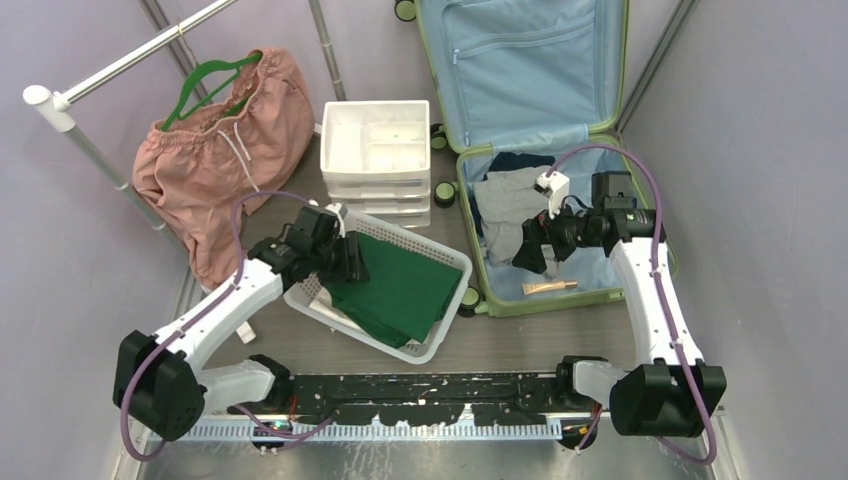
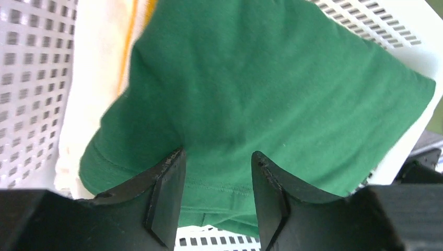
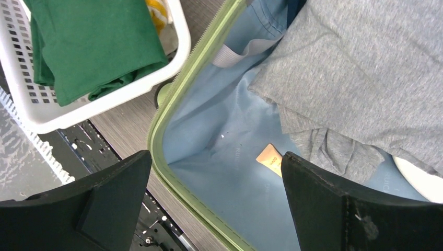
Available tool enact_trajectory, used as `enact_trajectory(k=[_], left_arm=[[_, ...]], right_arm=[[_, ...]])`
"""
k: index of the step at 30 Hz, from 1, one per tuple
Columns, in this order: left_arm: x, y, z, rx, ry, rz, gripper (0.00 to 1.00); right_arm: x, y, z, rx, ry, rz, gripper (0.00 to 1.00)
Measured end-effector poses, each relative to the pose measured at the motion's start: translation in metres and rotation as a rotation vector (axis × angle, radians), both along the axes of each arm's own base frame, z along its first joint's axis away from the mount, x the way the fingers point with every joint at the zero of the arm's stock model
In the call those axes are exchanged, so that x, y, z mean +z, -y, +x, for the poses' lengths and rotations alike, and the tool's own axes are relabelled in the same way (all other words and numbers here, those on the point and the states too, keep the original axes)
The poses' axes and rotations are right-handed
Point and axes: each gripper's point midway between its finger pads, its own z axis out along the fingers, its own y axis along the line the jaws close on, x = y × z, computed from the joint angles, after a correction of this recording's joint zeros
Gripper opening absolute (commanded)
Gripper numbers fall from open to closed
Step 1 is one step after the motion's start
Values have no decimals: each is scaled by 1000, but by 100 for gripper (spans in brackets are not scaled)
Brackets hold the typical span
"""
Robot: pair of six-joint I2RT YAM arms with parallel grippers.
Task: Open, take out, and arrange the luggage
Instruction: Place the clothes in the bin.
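Wooden table [image 1: 520, 342]: luggage [image 1: 520, 70] open, green shirt [image 1: 395, 285] in basket [image 1: 420, 243].

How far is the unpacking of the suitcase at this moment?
Done: the luggage lies open, and a green garment is in the white basket. In hand: the left gripper, jaws apart, is over that garment; the right gripper, open, hangs above the luggage's inside. Left: a grey garment, a dark blue garment and a small tube lie inside, to be taken out and arranged.
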Motion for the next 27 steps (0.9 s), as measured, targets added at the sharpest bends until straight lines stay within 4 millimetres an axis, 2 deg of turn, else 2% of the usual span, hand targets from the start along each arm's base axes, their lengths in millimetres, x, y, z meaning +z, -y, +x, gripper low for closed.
enact_trajectory(k=[4, 7, 12, 15, 19, 23, 25, 27], left_arm=[[-1, -8, 9, 48, 22, 26, 62], [10, -12, 13, 65, 71, 18, 72], [56, -9, 18, 73, 237, -76, 90], [86, -4, 22, 80, 332, -162, 90], [109, 6, 24, 77, 393, -261, 90], [114, 13, 26, 90, 399, -328, 89], [113, 16, 26, 100, 394, -358, 89], [113, 18, 26, 111, 389, -384, 88]], right_arm=[[-10, 7, 7, -24, -37, -34, 100], [-14, 13, 16, -48, -56, -69, 100], [-20, 20, 37, -82, -79, -97, 98], [-25, 24, 53, -97, -85, -109, 95], [-34, 29, 70, -127, -109, -125, 89], [-44, 35, 88, -168, -129, -147, 83], [-52, 42, 98, -212, -149, -166, 76], [-57, 52, 108, -267, -172, -161, 74]])
